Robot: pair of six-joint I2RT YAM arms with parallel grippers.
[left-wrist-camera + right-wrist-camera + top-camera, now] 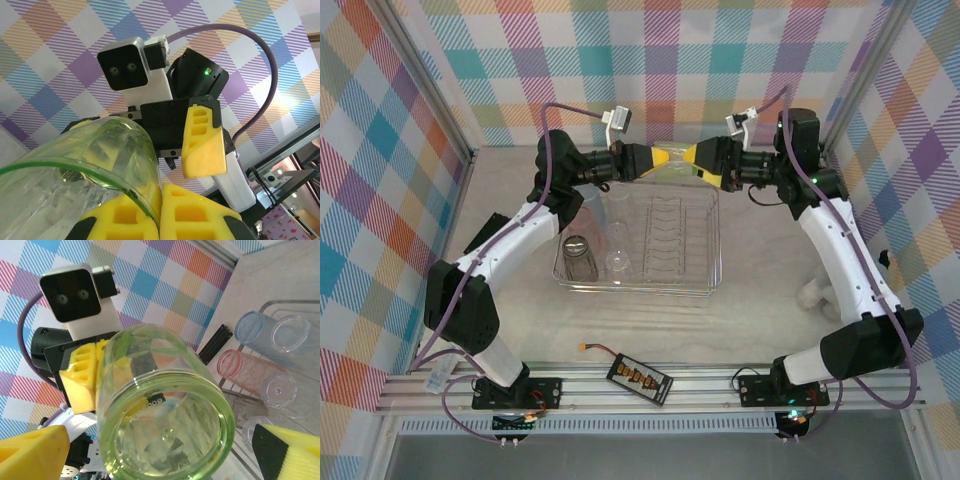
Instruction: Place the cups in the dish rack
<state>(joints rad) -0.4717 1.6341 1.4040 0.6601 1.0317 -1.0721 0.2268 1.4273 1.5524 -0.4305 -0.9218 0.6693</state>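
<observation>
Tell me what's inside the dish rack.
The dish rack holds a blue cup, a pink cup, a grey cup and clear cups. The left arm covers its far-left corner.

Plaid walls, pale table
Pastel checked cloth was hung on three sides; the marbled surface was evenly lit and edged by an aluminium rail.

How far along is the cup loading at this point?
Done: a blue cup, a pink cup, a grey cup and some clear ones sit in the dish rack. In hand: a greenish cup, pinched at its rim by the left fingers, with the right fingers open either side of it. Left: racking that cup. A pale thing beside the right arm may be another.
</observation>
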